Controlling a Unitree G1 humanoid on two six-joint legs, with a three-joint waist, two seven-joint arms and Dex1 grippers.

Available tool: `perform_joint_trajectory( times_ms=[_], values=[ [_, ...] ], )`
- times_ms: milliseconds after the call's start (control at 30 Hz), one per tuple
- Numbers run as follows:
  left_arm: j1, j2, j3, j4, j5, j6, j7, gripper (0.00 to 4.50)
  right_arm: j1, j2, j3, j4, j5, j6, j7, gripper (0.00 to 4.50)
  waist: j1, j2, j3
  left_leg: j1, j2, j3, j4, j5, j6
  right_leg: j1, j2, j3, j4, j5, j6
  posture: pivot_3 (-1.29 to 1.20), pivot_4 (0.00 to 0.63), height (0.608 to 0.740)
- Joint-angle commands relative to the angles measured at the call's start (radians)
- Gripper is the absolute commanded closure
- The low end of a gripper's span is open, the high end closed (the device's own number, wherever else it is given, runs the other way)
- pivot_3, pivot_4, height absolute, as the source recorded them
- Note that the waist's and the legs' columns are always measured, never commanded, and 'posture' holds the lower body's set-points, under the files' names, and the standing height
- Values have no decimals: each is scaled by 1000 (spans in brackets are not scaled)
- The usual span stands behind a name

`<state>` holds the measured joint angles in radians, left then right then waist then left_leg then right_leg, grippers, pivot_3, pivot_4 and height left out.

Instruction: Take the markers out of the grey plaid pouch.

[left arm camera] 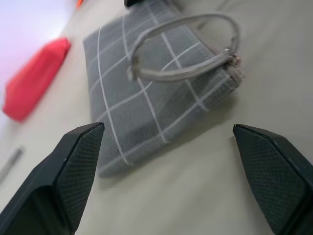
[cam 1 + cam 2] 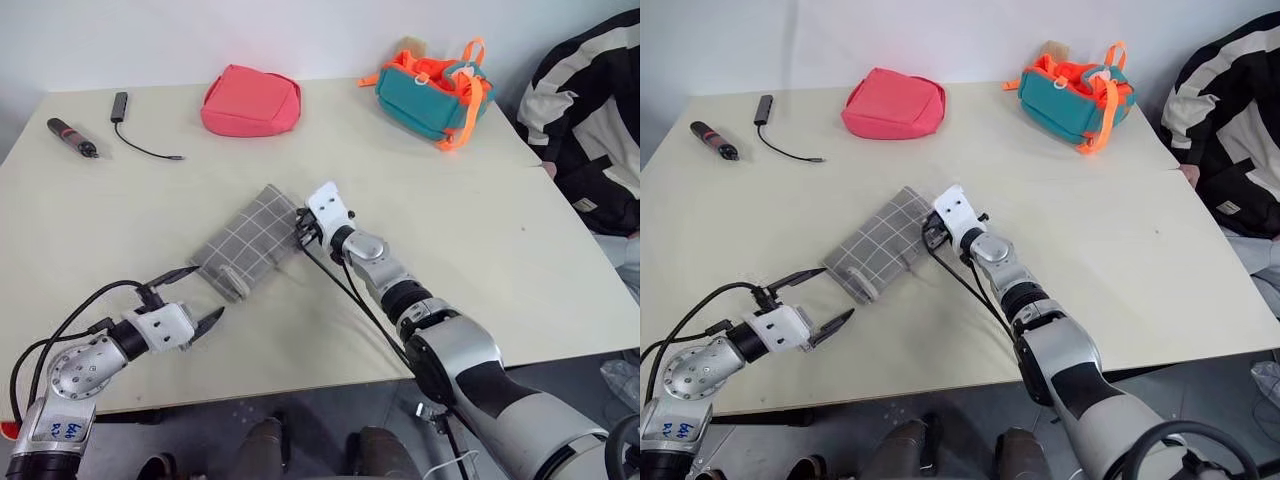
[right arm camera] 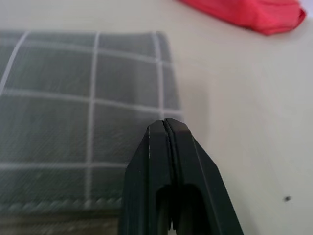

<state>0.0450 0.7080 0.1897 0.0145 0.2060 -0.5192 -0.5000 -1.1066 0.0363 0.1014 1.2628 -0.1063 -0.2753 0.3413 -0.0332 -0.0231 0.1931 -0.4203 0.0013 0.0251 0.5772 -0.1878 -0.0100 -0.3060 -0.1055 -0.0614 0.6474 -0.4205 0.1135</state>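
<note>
The grey plaid pouch point(image 2: 248, 241) is lying flat on the table point(image 2: 480, 230), sitting right between the 2 end effectors. The right end effector point(image 2: 303, 234) is pressing in at the pouch's far edge, its 2 black fingers point(image 3: 168, 161) pinched fully together over the plaid fabric; whether any cloth is caught between them I cannot tell. The left end effector point(image 2: 192, 298) is hovering just short of the pouch's near end, fingers point(image 1: 73, 166) spread wide, with the pouch's grey loop strap point(image 1: 190, 49) lying straight ahead of them. The pouch is looking closed, and the markers are nowhere in sight from here.
</note>
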Motion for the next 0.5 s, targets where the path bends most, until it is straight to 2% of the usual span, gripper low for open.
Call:
perform_joint_trajectory(
  times_ms=[33,200,500],
  values=[
    [-7,7,-36,43,95,-18,57,0,9,9,0,-14,-9,7,9,4473,1,1,0,0,0,0,0,0,0,0,-1,0,1,0,0,0,150,740],
    [-93,12,-76,101,199,26,144,0,3,2,-6,-15,-16,13,-21,4473,3,1,-1,4,-1,0,0,0,0,0,-5,-1,6,0,0,0,150,740],
    [-122,27,-161,126,238,26,148,0,-2,9,-17,-26,-8,7,-8,4473,4,1,-1,13,-2,9,-2,-3,1,0,-9,-3,9,0,0,0,150,740]
  ],
)
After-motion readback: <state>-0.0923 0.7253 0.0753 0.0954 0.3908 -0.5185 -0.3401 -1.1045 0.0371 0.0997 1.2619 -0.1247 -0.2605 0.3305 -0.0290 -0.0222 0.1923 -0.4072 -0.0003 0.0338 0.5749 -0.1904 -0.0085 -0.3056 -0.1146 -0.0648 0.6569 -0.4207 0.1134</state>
